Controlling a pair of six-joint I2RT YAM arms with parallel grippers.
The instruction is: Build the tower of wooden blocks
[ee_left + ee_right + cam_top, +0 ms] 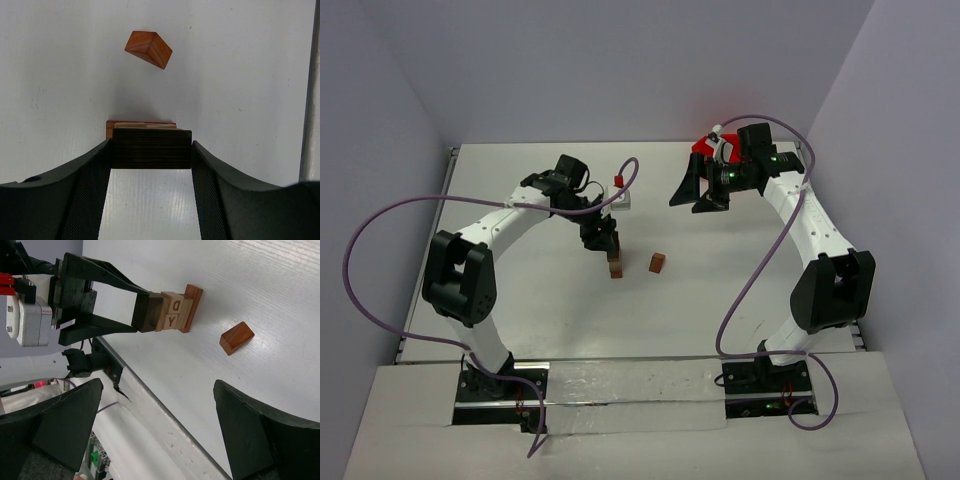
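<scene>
Clamping the dark block [151,148] atop the tower [177,312] — left gripper [604,238].

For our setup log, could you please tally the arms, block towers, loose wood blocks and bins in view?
Arms: 2, left arm and right arm
Tower: 1, its top block gripped by the left pincer
Loose wood block: 1
Bins: 0
Total: 4
</scene>
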